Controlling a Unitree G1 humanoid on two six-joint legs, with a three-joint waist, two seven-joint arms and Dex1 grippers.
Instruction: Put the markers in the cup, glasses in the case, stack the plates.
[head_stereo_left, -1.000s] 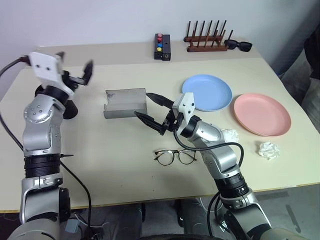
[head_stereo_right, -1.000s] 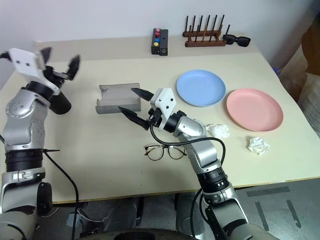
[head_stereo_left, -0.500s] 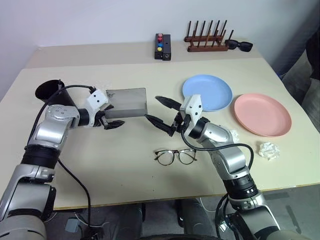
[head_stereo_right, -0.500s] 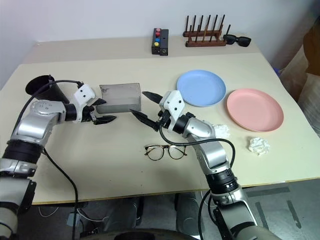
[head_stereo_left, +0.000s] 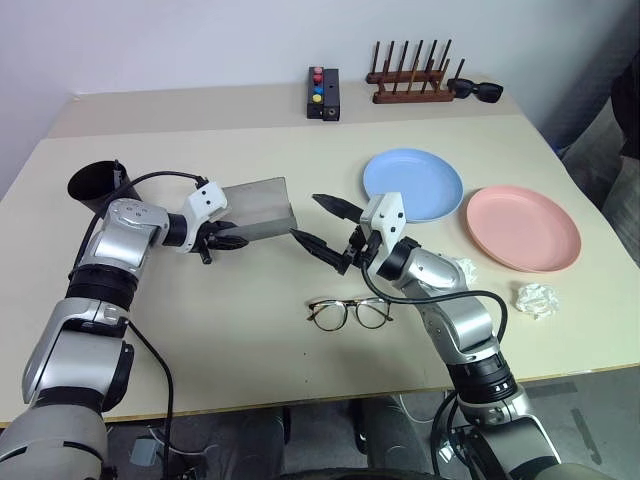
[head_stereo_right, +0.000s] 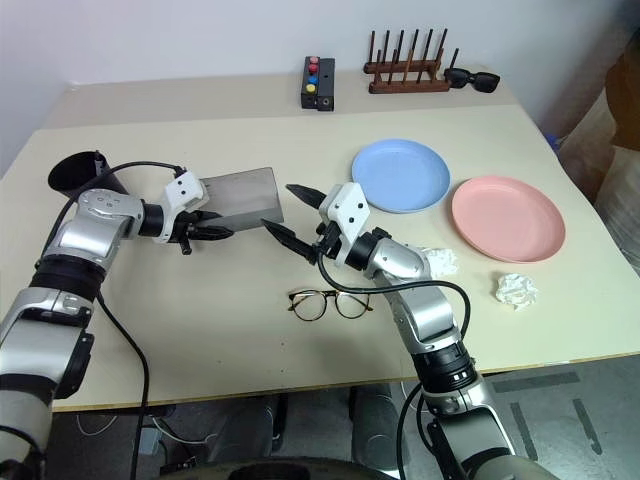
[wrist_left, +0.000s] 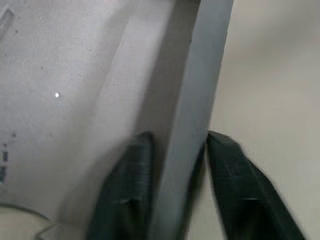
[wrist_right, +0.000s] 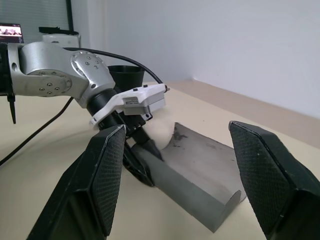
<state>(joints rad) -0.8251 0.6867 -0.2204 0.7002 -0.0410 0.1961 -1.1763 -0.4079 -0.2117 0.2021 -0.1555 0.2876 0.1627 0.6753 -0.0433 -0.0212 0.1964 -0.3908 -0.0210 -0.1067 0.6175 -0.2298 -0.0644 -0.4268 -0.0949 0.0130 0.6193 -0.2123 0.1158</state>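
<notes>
Left eye view: the case (head_stereo_left: 252, 208), a grey oblong shell lying open, sits on the bench (head_stereo_left: 230, 330) and serves as the landmark. The left gripper (head_stereo_left: 222, 240) has its jaws closing on the case's near wall at its left end. A second ago this arm was raised high with jaws spread; half a second ago it was down at the case with jaws apart. The case now looks tilted, its near edge lifted a little, though that is hard to confirm. The black cup (head_stereo_left: 95, 185) stands well left of the case. The right gripper (head_stereo_left: 322, 226) hovers just right of the case, jaws released and wide, much as before. The wire-rimmed glasses (head_stereo_left: 349, 313) lie in front of the case, to its right, unmoved.

Right eye view: the blue plate (head_stereo_right: 402, 176) lies right of the case, the pink plate (head_stereo_right: 503, 218) farther right, apart. Two crumpled white paper balls (head_stereo_right: 515, 289) lie nearby. Beyond the case, by the pale wall, stand a small black box (head_stereo_right: 319, 82) with coloured buttons, a wooden peg rack (head_stereo_right: 407, 70) and dark sunglasses (head_stereo_right: 470, 76).

Left wrist view: one black finger (wrist_left: 127, 195) lies inside the case's wall, the other outside.

Right wrist view: the open jaws frame the case and left gripper.
</notes>
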